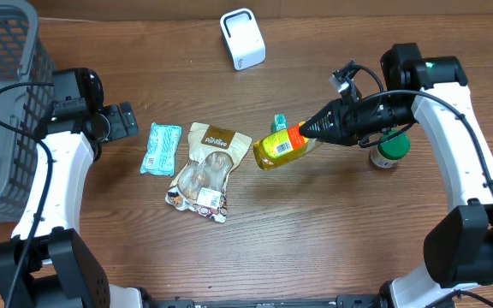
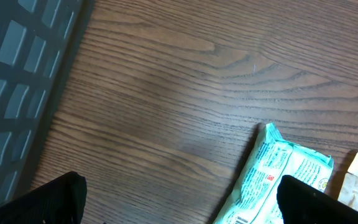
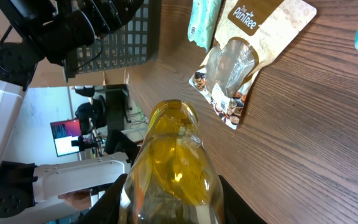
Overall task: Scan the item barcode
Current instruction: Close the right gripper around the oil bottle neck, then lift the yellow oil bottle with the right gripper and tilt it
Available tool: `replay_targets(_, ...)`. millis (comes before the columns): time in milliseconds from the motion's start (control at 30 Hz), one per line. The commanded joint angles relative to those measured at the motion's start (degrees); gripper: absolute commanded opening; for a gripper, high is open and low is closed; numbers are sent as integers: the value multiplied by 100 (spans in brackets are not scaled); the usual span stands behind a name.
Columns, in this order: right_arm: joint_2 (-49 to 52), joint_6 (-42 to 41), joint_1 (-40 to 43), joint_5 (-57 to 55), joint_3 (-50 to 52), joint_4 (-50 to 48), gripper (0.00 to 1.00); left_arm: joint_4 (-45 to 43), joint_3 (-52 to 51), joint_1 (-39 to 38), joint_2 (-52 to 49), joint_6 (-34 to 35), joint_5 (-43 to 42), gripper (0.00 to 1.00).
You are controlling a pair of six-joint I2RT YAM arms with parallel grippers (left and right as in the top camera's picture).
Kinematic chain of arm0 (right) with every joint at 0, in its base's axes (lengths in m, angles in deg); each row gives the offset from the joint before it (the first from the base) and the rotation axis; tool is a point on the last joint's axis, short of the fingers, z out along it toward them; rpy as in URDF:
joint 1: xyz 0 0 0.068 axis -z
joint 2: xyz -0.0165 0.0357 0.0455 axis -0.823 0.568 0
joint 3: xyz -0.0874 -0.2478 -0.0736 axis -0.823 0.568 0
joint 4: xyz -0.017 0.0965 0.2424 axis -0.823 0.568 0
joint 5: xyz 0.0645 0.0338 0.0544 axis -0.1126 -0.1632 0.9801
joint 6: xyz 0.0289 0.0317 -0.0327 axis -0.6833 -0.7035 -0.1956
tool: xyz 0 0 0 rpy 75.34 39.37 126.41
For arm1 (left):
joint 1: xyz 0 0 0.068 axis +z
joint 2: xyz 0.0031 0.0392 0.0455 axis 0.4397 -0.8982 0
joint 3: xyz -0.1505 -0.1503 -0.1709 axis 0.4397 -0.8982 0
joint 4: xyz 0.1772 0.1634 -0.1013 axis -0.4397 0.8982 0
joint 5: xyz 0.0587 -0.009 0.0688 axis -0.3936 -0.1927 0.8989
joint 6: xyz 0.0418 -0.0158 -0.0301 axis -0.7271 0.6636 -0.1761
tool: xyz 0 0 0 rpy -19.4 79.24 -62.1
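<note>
Your right end effector (image 1: 311, 130) gripped the yellow bottle (image 1: 277, 148) by its neck, above the bench (image 1: 315, 248), well apart from the white scanner (image 1: 242, 38); your left end effector (image 1: 125, 120) stood open. Held so, the bottle could swivel and hide its barcode.

the grey basket (image 1: 2, 103) blocks the upper left. a teal packet (image 1: 160, 148) and a brown pouch (image 1: 206, 167) lie close together in the middle. bare bench (image 1: 315, 248) runs along the bottom and around the white box (image 1: 242, 38) up top.
</note>
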Motion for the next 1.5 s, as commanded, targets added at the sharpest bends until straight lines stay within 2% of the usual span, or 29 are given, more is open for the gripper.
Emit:
replay_targets(0, -153, 68, 13, 352, -186, 7, 25, -4, 114, -39, 85, -66, 26, 99)
replay_targets(867, -153, 81, 9, 404, -184, 35, 25, -4, 114, -39, 85, -66, 26, 100)
replay_targets(1167, -153, 520, 9, 656, -186, 269, 25, -4, 114, -39, 85, -66, 26, 99)
replay_targets(1467, -153, 601, 9, 654, -184, 313, 25, -4, 114, -39, 85, -66, 26, 100)
